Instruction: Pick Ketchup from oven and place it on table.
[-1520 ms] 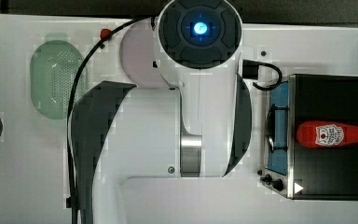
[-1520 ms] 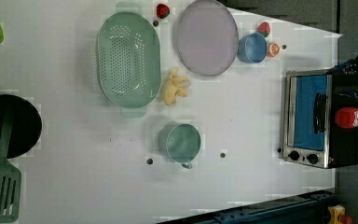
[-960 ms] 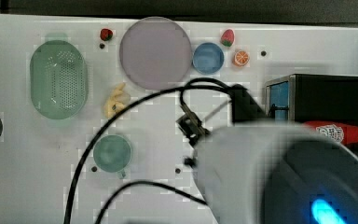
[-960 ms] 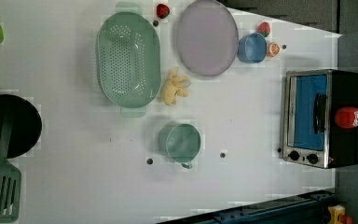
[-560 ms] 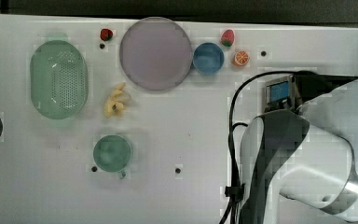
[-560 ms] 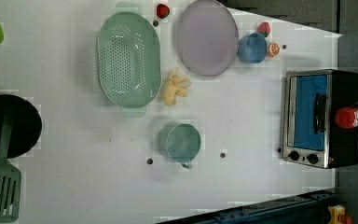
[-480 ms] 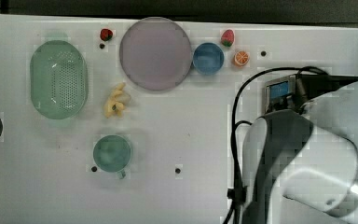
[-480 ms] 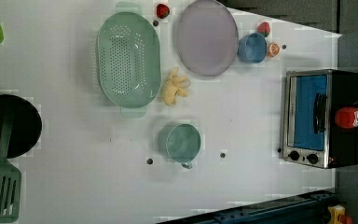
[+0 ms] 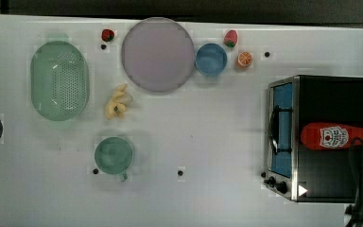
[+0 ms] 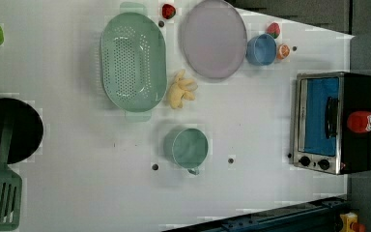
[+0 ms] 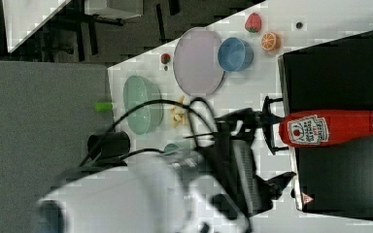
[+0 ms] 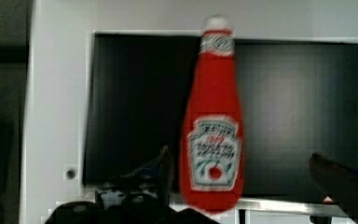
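Jaws wide apart, empty, still clear of ketchup (image 12: 213, 121) atop oven (image 12: 135, 107).

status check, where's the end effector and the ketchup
End effector open, still clear of ketchup, no grip yet. Ketchup lying on oven top. Nothing in the way.

Oven (image 9: 333, 99) top: ketchup (image 9: 328, 136) lying flat, bare black surface on both sides. Table (image 9: 208, 132) between oven and green cup (image 9: 114, 155): open white stretch. Far edge: plate (image 9: 157, 53), blue bowl (image 9: 211, 59), strawberry (image 9: 230, 38), orange (image 9: 245, 59) clustered
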